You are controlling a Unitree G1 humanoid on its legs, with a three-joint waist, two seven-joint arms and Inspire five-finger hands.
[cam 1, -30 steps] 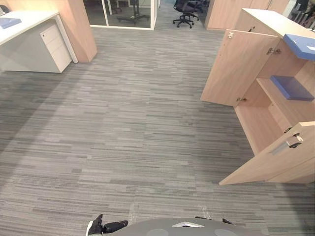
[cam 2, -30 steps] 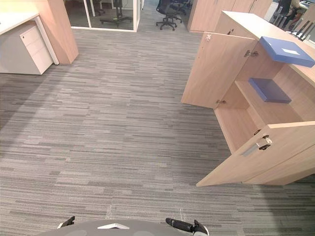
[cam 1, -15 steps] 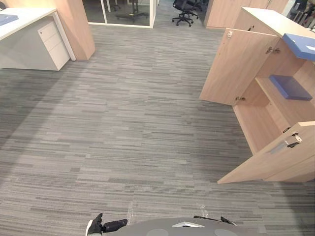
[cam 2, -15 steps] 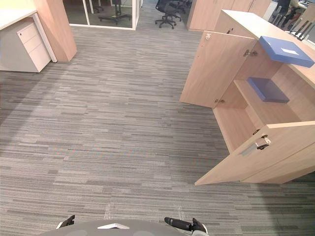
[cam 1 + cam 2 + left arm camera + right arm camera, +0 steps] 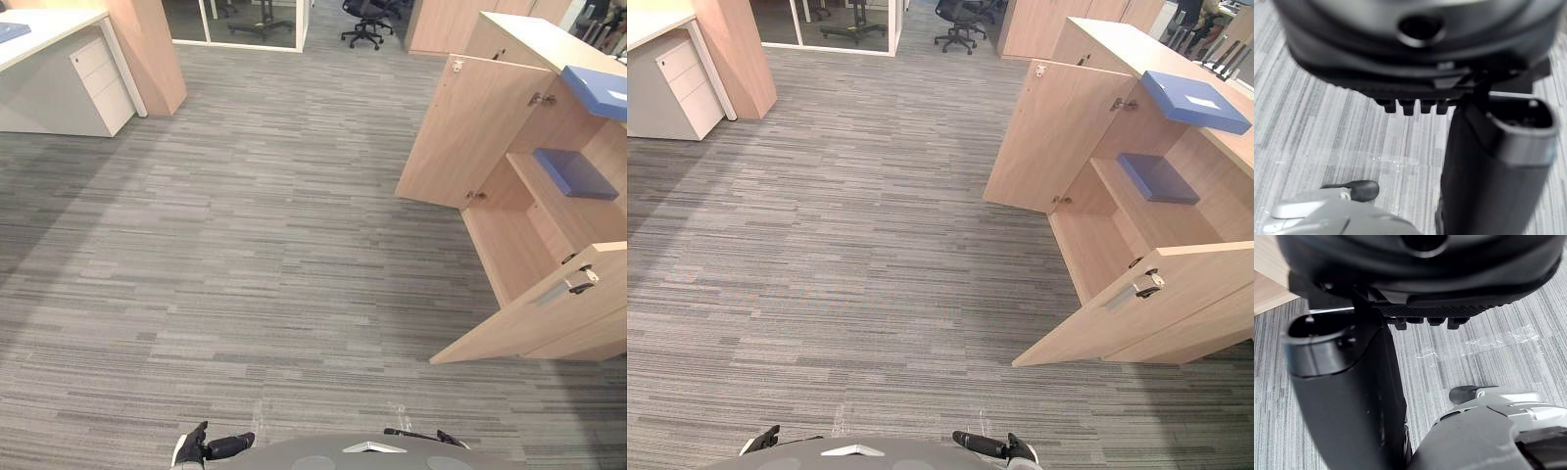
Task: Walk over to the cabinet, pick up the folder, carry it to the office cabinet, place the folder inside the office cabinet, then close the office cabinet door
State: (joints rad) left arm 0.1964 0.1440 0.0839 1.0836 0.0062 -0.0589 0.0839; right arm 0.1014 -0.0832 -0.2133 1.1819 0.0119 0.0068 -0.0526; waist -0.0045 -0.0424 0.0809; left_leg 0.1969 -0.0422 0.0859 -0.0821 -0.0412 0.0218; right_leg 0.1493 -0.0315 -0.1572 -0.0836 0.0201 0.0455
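My left hand (image 5: pixel 201 449) and right hand (image 5: pixel 997 447) hang low at my sides, fingers loose and roughly straight, holding nothing. A blue folder (image 5: pixel 600 91) lies on top of the office cabinet (image 5: pixel 514 39) at the right. A second folder (image 5: pixel 576 172) sits on the shelf (image 5: pixel 549 201) inside. A blue sliver (image 5: pixel 14 30) on the desk (image 5: pixel 54 24) at far left may be a third, though I can't be sure at that edge. So my first worry is fetching the wrong one. The other is the near door (image 5: pixel 544 318), which stands wide open over the floor. Walking in close, I could clip it with an arm, slam it or lose balance.
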